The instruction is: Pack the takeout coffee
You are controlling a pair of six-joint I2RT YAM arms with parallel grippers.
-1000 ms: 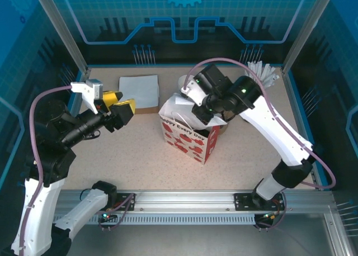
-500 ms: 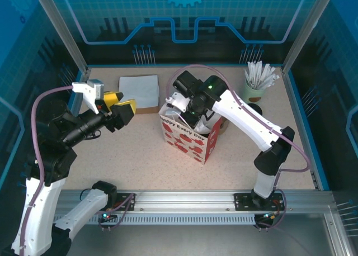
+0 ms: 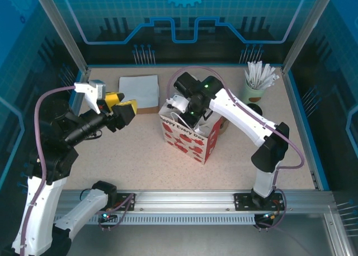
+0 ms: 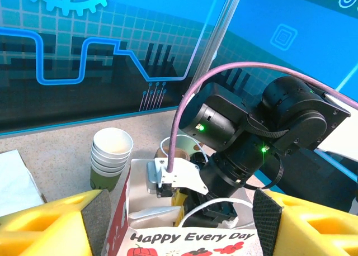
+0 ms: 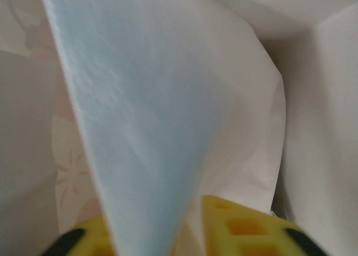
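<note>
The paper bag (image 3: 189, 137), white with red flowers, stands open mid-table. My right gripper (image 3: 188, 117) reaches down into its mouth. Inside the bag, a pale blue napkin (image 5: 145, 99) stands loosely between its yellow fingers (image 5: 246, 225), which are parted; the right gripper (image 5: 159, 242) is open. The takeout coffee cup (image 4: 111, 154), dark green with a white rim and inside, tops a short nested stack on the table beside the bag. My left gripper (image 3: 124, 103) hovers open and empty left of the bag, and the left gripper (image 4: 182, 222) faces it.
A stack of pale blue napkins (image 3: 139, 91) lies at the back left. A pale-green pot of white wrapped sticks (image 3: 256, 84) stands at the back right, a dark round lid (image 3: 254, 108) in front of it. The bag's white string handle (image 4: 221, 203) arches over its mouth.
My right arm has swung left and lowered its gripper with the napkin into the bag, and its fingers have parted. The left arm has stayed put.
</note>
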